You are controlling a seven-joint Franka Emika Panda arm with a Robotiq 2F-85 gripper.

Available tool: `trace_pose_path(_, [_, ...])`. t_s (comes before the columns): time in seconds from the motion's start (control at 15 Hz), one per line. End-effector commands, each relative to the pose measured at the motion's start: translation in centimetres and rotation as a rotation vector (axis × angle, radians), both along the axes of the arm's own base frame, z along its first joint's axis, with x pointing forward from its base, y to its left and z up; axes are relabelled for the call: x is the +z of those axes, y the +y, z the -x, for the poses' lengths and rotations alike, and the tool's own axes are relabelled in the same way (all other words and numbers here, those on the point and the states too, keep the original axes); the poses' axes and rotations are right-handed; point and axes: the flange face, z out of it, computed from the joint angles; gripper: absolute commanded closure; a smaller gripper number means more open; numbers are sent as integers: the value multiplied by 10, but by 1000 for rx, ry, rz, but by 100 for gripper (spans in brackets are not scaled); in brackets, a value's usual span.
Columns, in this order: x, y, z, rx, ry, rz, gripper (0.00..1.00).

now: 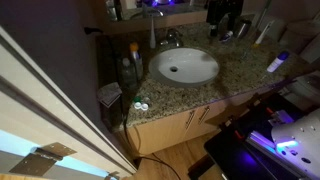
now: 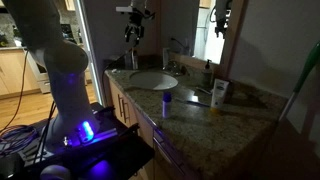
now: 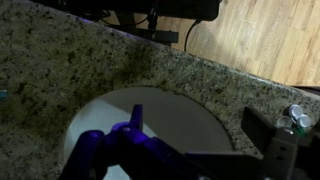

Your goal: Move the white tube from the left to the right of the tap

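1. Labels on the bottles (image 1: pixel 130 65) at the counter's end are too small to read.
2. The white tube (image 1: pixel 153 35) stands upright on the granite counter (image 1: pixel 240 65), just left of the tap (image 1: pixel 170 40) and behind the basin (image 1: pixel 185 68).
3. The gripper (image 2: pixel 134 36) hangs high over the basin, well apart from the white tube. Nothing shows in its grasp, and its jaws are fully open.

The blurred gripper (image 3: pixel 135 130) hides part of the basin (image 3: pixel 190 118).
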Motion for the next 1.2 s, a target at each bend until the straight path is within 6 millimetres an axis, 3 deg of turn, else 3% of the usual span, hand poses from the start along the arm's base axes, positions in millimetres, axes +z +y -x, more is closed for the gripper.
trace_pose_path(0.0, [1,0,0,0,1,0,0])
trace_pose_path(0.27, [1,0,0,0,1,0,0])
trace_pose_path(0.47, [-16,38,-59,-96,-50,21,0])
trace_pose_path(0.8, [20,71,-131,-303,-253,37,0])
trace_pose_path(0.87, [5,62,-104,-250,-214,32,0])
trace_pose_path(0.93, [9,66,-113,-261,-224,27,0])
trace_pose_path(1.13, [7,66,-111,-260,-219,30,0])
